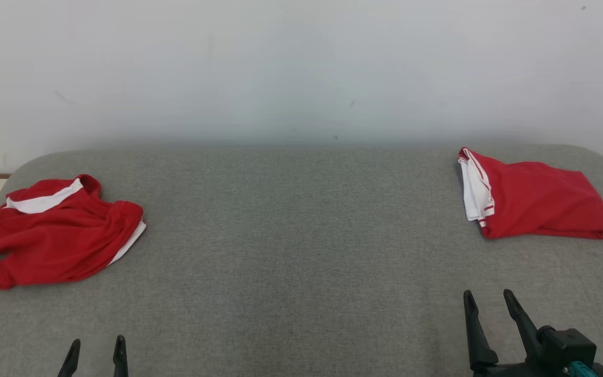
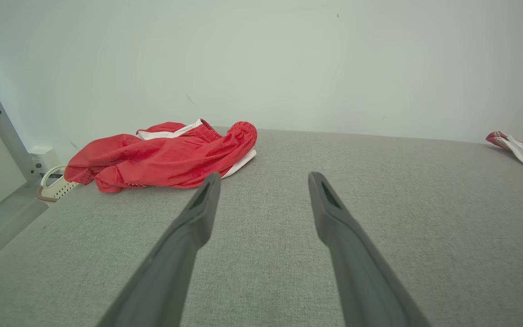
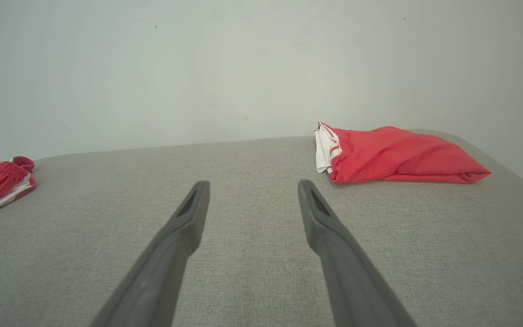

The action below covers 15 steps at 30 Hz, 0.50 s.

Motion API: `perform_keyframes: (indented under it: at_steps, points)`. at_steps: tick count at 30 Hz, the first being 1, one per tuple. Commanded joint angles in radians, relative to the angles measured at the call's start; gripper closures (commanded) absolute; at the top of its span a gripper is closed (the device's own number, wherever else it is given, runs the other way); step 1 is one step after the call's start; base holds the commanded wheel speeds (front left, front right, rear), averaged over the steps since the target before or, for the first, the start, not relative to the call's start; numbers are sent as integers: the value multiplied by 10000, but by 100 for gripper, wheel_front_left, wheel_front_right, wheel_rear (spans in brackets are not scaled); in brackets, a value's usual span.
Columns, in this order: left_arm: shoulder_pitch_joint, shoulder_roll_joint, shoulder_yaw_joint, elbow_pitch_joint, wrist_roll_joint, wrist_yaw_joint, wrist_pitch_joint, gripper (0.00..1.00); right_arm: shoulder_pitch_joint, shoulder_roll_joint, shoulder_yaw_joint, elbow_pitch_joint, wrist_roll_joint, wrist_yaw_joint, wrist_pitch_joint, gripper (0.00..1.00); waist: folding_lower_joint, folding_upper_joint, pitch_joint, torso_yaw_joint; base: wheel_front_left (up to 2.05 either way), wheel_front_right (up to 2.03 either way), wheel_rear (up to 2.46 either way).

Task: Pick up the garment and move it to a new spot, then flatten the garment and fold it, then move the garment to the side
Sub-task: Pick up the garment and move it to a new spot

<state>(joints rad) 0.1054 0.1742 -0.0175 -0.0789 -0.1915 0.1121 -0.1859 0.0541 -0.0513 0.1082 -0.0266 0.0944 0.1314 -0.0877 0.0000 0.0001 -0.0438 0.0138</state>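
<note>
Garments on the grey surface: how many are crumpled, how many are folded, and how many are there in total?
Crumpled garment: 1
Folded garment: 1
Total: 2

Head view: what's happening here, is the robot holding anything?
Nothing is held. The left gripper and right gripper are both open over the near edge of the grey surface. A crumpled red garment lies at the robot's left, a folded red garment at its far right; neither is touched.
</note>
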Motion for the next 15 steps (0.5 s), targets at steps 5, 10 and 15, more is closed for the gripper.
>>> perform_keyframes:
  at_steps: [5,10,15]
  points:
    - [198,91,-13,-5,-35,83,30,0,90,17,38,60,85,-12,-20,0,0,-1,-30,532,0,0,0]
    - [234,127,-44,-60,-29,124,113,0,161,17,72,125,160,-14,-58,0,0,-1,-48,1174,0,0,0]
    - [323,219,-42,-127,-28,168,233,0,222,15,106,199,268,-14,-108,0,0,-1,-93,1946,0,0,0]
